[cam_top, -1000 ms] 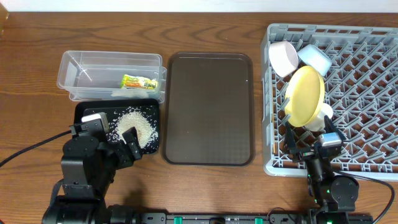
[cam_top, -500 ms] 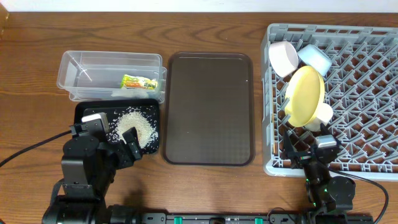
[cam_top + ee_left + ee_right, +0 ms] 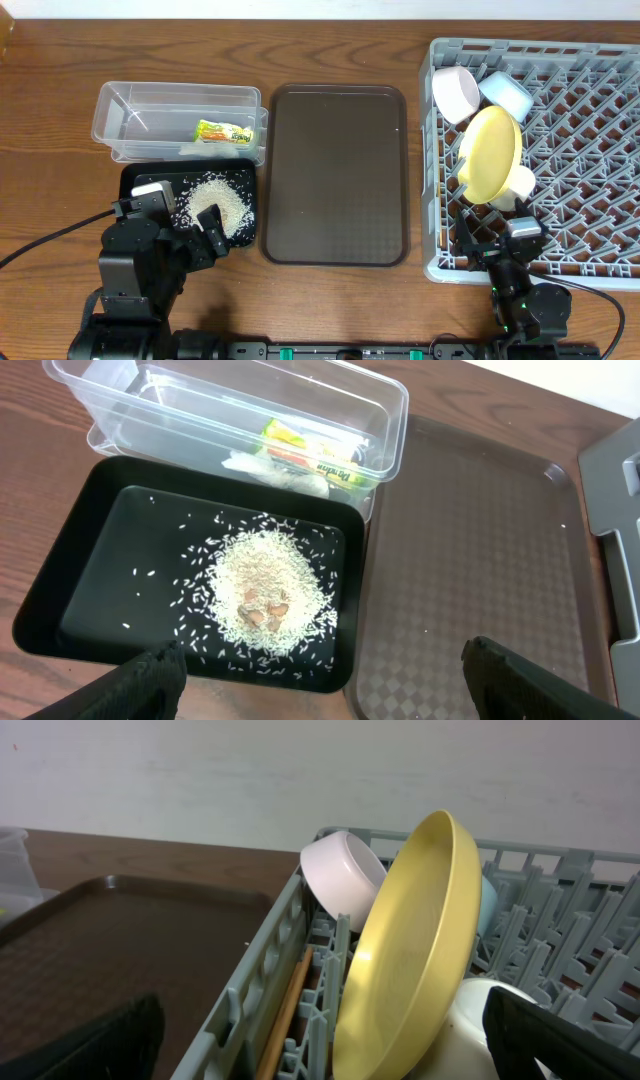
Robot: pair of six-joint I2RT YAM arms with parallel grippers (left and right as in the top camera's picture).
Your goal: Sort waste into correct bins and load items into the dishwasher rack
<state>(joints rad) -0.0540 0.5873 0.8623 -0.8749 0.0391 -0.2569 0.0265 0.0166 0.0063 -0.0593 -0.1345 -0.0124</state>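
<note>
In the clear tub (image 3: 180, 105) lie the yellow-green wrapper (image 3: 224, 131) and a white scrap (image 3: 265, 468). A rice pile (image 3: 265, 595) sits in the black tray (image 3: 100, 550). My left gripper (image 3: 320, 680) hovers open over that tray's near edge, empty. The grey rack (image 3: 600, 150) holds the yellow plate (image 3: 420, 940) on edge, a white bowl (image 3: 345, 870), a blue bowl (image 3: 506, 94), a pale cup (image 3: 518, 185) and a chopstick (image 3: 290, 1005) along its left wall. My right gripper (image 3: 330, 1040) is open and empty at the rack's near left corner.
A large dark brown serving tray (image 3: 335, 175) lies between the bins and the rack, with nothing on it. The clear tub stands just behind the black tray, touching it. The wooden table (image 3: 50, 150) extends to the left.
My right gripper has sunk slightly. The left arm and all objects are unmoved.
</note>
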